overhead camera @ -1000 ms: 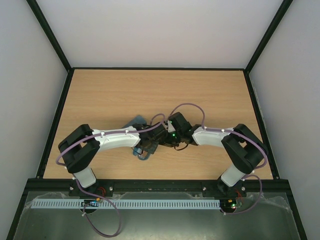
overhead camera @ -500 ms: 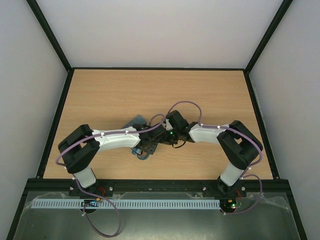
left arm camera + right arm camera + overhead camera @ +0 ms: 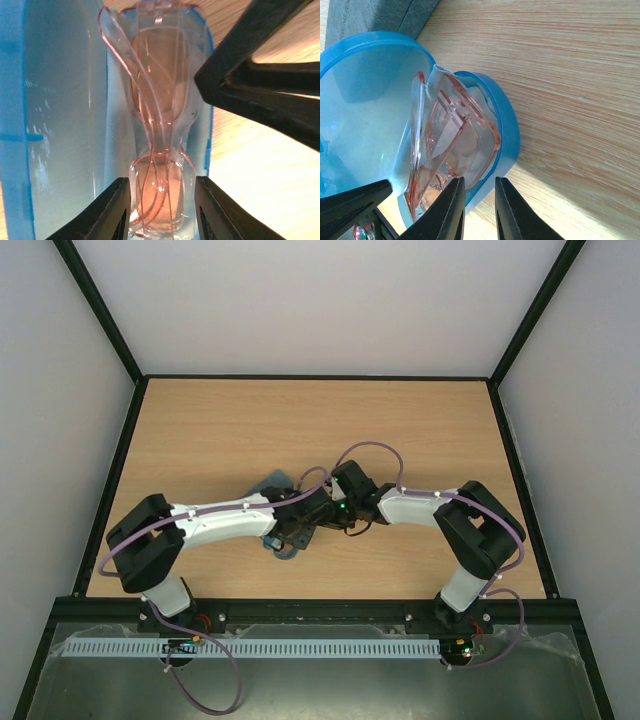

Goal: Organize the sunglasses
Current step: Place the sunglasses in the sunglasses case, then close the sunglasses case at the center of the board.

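Note:
The sunglasses (image 3: 157,100) with red-pink translucent lenses lie folded inside the open blue case (image 3: 65,125). My left gripper (image 3: 161,187) straddles the lower lens, open, with a gap on each side. In the right wrist view the sunglasses (image 3: 452,135) rest against the blue case's (image 3: 365,100) curved end. My right gripper (image 3: 479,187) is shut on that case's rim. From above, both grippers meet at the table's middle, left (image 3: 300,525) and right (image 3: 340,515), and they hide most of the case. The right gripper's black fingers (image 3: 260,85) show beside the case.
A dark grey-green case (image 3: 275,483) lies just behind the blue one, its corner showing in the right wrist view (image 3: 370,15). The wooden table (image 3: 320,420) is walled by a black frame and white panels on three sides.
My left jaws have opened away from the lens they were pinching. The left arm's elbow has swung out to the left. The right arm has edged slightly toward the left and then held still.

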Robot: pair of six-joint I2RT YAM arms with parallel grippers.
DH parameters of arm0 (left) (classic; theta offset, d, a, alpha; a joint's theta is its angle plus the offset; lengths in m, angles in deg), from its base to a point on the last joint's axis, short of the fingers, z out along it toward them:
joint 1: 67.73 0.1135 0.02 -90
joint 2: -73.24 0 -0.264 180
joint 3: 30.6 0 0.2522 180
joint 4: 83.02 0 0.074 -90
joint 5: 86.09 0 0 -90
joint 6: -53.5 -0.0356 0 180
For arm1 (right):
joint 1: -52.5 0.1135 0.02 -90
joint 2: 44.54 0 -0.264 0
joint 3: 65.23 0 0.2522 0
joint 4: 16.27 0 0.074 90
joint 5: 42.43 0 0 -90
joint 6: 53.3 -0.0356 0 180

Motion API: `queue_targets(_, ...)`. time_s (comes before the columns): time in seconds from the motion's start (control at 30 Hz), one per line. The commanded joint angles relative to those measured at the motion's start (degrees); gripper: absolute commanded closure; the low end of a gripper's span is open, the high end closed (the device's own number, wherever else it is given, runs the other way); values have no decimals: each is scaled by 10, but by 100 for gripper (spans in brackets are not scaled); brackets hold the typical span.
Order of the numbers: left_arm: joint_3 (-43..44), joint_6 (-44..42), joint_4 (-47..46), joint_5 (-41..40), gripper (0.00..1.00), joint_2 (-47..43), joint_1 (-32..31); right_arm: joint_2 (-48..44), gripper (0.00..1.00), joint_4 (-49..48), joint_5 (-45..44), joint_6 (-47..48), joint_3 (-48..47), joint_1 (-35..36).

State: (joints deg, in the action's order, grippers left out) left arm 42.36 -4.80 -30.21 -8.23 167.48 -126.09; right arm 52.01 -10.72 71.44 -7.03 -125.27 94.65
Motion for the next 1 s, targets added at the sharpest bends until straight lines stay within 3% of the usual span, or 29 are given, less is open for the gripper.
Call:
queue_targets(0.0,30,7,22,3,61,-28,-9,11,81,15,-1,8,-9,5)
queue_targets(0.4,125,50,124,-29,59,-81,-3,-25,81,29,-6,20,-5,5)
queue_targets(0.53,95,67,125,-21,65,-120,47,-39,81,28,-8,21,1,4)
queue_targets(0.63,49,65,102,-2,83,-154,89,-48,81,25,-11,22,6,4)
queue_targets(0.73,7,58,72,25,93,-181,132,-55,82,26,-16,22,10,4)
queue_targets(0.83,-22,54,45,40,95,-192,153,-61,98,27,-18,21,17,4)
queue_targets(0.97,-58,49,4,64,97,-192,171,-74,99,11,-8,7,48,3)
